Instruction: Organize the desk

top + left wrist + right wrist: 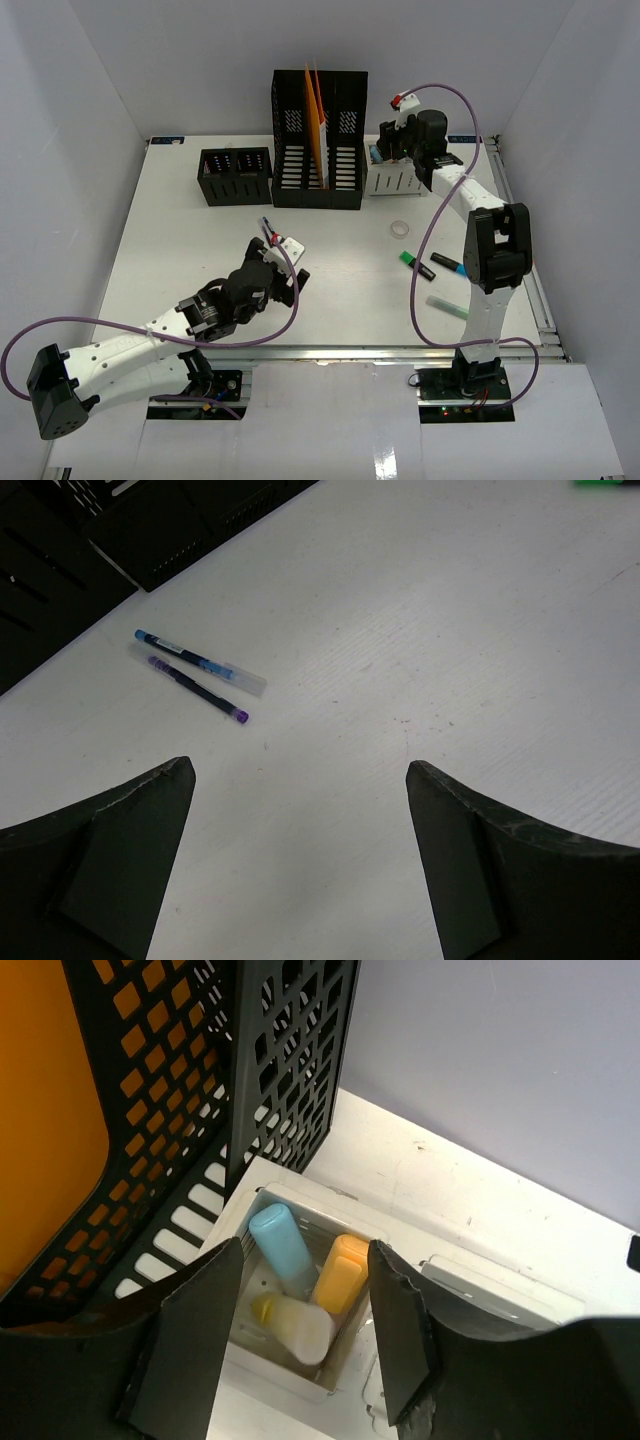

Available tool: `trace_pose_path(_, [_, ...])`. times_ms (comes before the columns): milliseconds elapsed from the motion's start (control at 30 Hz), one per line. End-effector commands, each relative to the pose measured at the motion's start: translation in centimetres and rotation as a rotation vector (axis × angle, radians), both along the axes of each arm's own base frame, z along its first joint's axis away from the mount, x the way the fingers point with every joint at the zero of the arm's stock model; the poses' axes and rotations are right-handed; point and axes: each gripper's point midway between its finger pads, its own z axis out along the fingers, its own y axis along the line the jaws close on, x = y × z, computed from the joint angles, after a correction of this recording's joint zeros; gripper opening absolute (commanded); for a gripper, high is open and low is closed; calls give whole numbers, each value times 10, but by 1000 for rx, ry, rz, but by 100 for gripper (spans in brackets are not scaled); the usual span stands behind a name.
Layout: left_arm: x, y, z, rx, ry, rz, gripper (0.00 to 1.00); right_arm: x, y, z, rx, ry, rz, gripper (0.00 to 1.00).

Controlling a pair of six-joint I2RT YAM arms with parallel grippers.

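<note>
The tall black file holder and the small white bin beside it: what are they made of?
The tall black file holder looks like matte moulded plastic, judging by its even grid of holes. The small white bin seems smooth plastic too, slotted alike.

I drive a left arm (120,352) and a right arm (462,195) built of white shells with black joint housings. A purple cable (413,295) loops along each, and a small red tag (405,99) sits near each wrist. The left hand (300,770) and right hand (305,1260) have matte black, scuffed fingers (470,850).
</note>
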Motion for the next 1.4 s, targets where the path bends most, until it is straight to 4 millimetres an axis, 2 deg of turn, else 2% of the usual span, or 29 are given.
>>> trace_pose_path(0, [1, 0, 10, -38, -14, 12, 98, -3, 6, 29, -17, -79, 30, 69])
trace_pose_path(100, [0, -2, 9, -42, -9, 1, 98, -14, 8, 49, -11, -101, 55, 79])
trace_pose_path(200, [-1, -3, 11, -52, -11, -4, 98, -38, 17, 64, -5, -112, 149, 84])
trace_pose_path(267, [-1, -3, 13, -59, -13, -9, 98, -63, 22, 72, -18, -126, 234, 89])
trace_pose_path(333, [-2, -3, 17, -73, -20, -13, 98, -103, 35, 85, -23, -151, 404, 93])
trace_pose_path(367, [-3, -2, 19, -78, -24, -15, 98, -123, 40, 80, -30, -143, 481, 93])
trace_pose_path(433, [-4, -2, 22, -87, -26, -22, 98, -162, 41, 48, -60, -62, 606, 94])
trace_pose_path(500, [-7, -4, 26, -126, -17, -20, 98, -197, 42, 41, -72, -31, 712, 94])
trace_pose_path(600, [-10, -6, 31, -149, -16, -40, 98, -244, 23, -12, -161, 132, 764, 93])
trace_pose_path(633, [-11, -6, 33, -155, -16, -43, 98, -250, 16, -22, -198, 149, 757, 93])
trace_pose_path(733, [-13, -7, 36, -169, -18, -54, 98, -265, -8, -46, -314, 190, 702, 92])
trace_pose_path(900, [-15, -7, 39, -180, -17, -69, 98, -269, -53, -95, -483, 362, 526, 93])
trace_pose_path(1033, [-16, -9, 37, -176, -10, -75, 98, -268, -77, -127, -555, 537, 418, 92])
trace_pose_path(1167, [-16, -10, 35, -168, -2, -80, 98, -260, -84, -141, -606, 612, 365, 91])
trace_pose_path(1367, [-16, -9, 33, -160, 1, -76, 98, -243, -82, -155, -653, 682, 343, 89])
